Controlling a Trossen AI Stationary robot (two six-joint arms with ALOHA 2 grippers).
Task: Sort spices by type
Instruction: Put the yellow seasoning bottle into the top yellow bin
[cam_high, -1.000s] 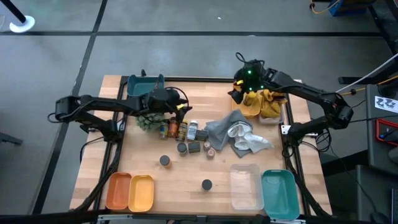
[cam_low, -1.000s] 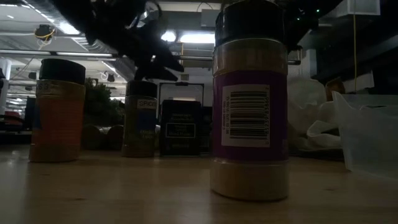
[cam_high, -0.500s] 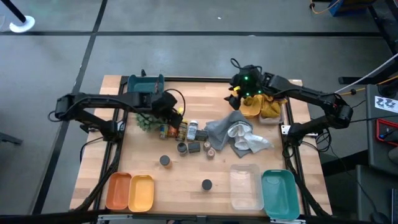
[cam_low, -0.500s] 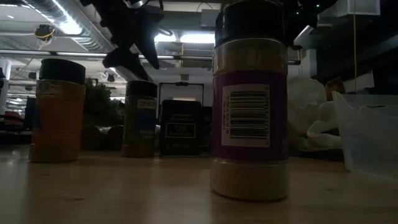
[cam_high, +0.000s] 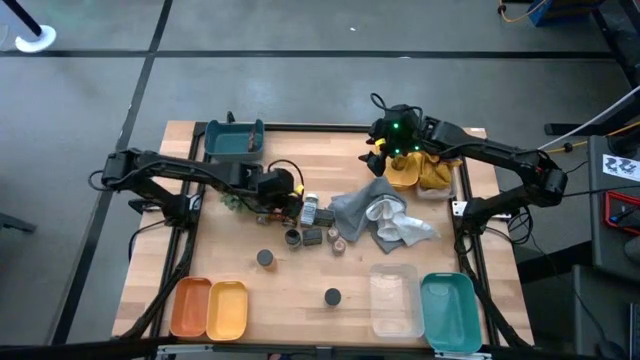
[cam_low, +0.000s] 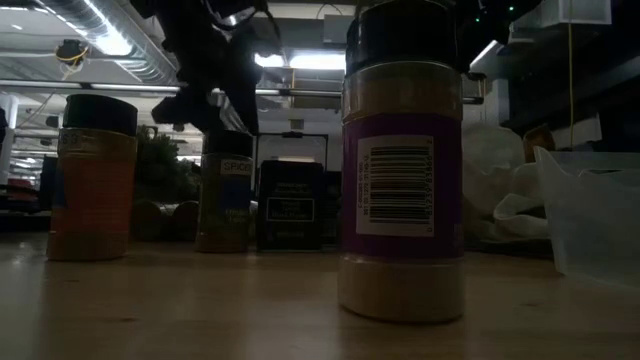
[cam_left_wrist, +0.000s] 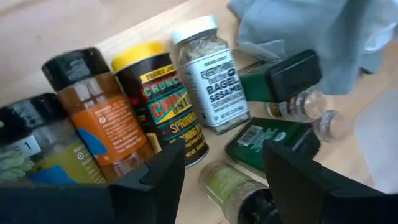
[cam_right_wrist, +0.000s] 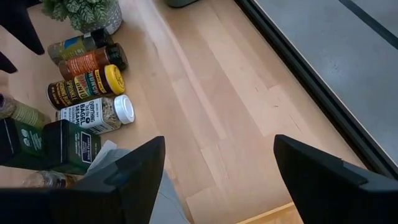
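One arm's left gripper (cam_high: 292, 192), parted and empty, has advanced over the spices (cam_high: 300, 210).

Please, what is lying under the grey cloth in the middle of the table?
The grey cloth lies next to a dark green tin, not over it. A white cloth lies beside it. Anything under the folds is covered and cannot be seen.

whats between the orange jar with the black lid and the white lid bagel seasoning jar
One tin: the yellow-lidded dark tin stands between the orange jar and the bagel seasoning jar, shown clearly in the left wrist view.
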